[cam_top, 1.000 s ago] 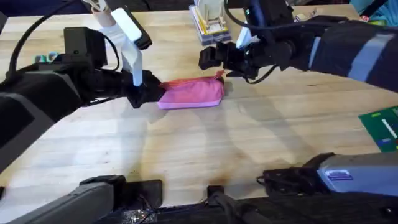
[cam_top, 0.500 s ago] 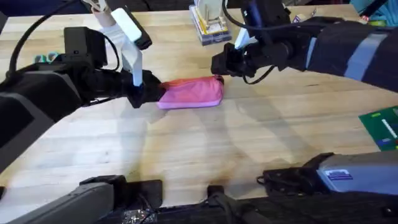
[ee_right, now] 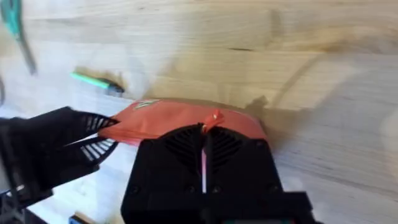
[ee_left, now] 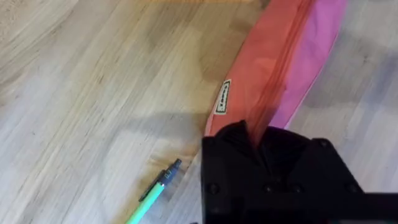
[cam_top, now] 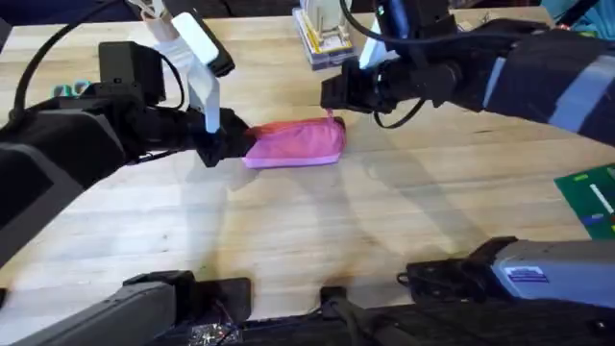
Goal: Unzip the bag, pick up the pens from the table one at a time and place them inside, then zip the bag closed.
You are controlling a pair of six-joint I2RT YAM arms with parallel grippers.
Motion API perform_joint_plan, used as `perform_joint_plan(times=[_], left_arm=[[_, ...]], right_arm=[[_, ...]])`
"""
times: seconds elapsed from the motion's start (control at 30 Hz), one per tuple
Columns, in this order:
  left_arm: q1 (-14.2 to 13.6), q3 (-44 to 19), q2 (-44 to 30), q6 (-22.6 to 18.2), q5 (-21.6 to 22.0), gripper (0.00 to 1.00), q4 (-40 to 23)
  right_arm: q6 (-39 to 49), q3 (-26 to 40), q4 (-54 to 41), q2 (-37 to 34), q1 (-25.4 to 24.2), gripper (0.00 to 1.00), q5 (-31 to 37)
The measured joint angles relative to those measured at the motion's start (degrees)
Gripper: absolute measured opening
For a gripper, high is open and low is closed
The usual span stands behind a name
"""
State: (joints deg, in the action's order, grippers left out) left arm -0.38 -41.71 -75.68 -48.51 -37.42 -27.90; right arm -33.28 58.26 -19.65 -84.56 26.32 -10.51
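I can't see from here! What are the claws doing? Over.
Left claw clamps one bag end. Right claw pinches the zipper pull at the other. One pen on table. Nothing blocking.

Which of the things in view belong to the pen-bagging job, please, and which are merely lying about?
Belonging to the job:
- pink pencil pouch, held at one end by the left claw
- zipper pull, at the right claw
- mint-green pen on the table

Lying about:
- teal-handled scissors
- stack of booklets
- green board
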Motion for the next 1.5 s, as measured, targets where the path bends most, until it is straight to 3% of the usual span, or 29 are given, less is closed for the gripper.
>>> perform_joint_plan(times=[0.67,0.8,1.0,1.4,1.47,1.5], left_arm=[[0.3,0.0,0.0,0.0,0.1,0.042,-0.2],[0.3,0.0,0.0,0.0,0.1,0.042,-0.2],[0.3,0.0,0.0,0.0,0.1,0.042,0.0],[0.3,0.0,0.0,0.0,-0.1,0.042,0.1],[0.3,0.0,0.0,0.0,-0.1,0.042,0.1],[0.3,0.0,0.0,0.0,-0.1,0.042,0.2]], right_arm=[[-1.5,0.3,9.4,-1.6,11.7,0.030,-1.2],[-2.4,0.3,15.1,-3.6,16.1,0.030,-0.6],[-5.0,1.1,20.4,-7.9,17.3,0.030,-2.0],[-5.6,5.5,19.5,-10.4,17.5,0.030,-2.8],[-5.4,5.5,19.6,-10.4,17.5,0.119,-2.9],[-5.1,5.8,19.9,-10.4,17.6,0.287,-3.4]])
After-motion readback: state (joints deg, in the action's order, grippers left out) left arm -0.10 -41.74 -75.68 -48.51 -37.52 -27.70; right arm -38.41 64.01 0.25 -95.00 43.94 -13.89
